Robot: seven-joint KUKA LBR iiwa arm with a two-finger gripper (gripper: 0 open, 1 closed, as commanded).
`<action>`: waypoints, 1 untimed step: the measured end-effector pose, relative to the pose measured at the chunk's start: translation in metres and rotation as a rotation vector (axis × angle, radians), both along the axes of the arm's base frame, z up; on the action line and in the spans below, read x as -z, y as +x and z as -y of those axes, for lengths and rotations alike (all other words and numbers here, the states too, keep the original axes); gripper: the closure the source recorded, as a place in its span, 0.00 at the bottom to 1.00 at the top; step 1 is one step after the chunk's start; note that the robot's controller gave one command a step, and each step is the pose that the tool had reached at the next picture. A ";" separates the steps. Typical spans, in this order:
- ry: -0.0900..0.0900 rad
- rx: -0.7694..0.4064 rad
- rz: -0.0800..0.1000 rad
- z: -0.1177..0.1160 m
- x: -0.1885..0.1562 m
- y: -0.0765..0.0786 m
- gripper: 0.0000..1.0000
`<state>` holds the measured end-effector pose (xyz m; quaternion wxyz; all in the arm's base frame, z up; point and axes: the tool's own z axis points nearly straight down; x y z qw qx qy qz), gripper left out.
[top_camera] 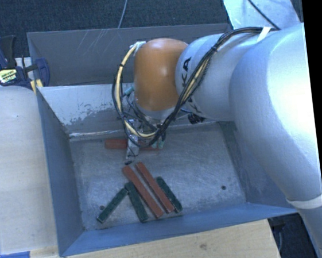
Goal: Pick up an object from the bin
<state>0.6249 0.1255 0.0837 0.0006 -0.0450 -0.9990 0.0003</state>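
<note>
My gripper (132,151) hangs below the arm's wrist, low over the back of the bin's floor, mostly hidden by cables. Right beside it, along the back wall, lies a short red-brown block (115,143), its right end hidden under the gripper. Just in front of the gripper, two long red-brown strips (149,191) lie side by side, slanting toward the front wall. A dark green strip (136,203) lies against their left side.
Another dark green strip (169,194) lies to the right of the red-brown pair, and a third (113,205) slants at the front left. The arm and its orange cover overhang the back right of the bin.
</note>
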 end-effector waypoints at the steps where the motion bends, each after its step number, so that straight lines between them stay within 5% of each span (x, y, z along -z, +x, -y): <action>1: 0.000 0.001 0.000 0.000 -0.018 0.000 1.00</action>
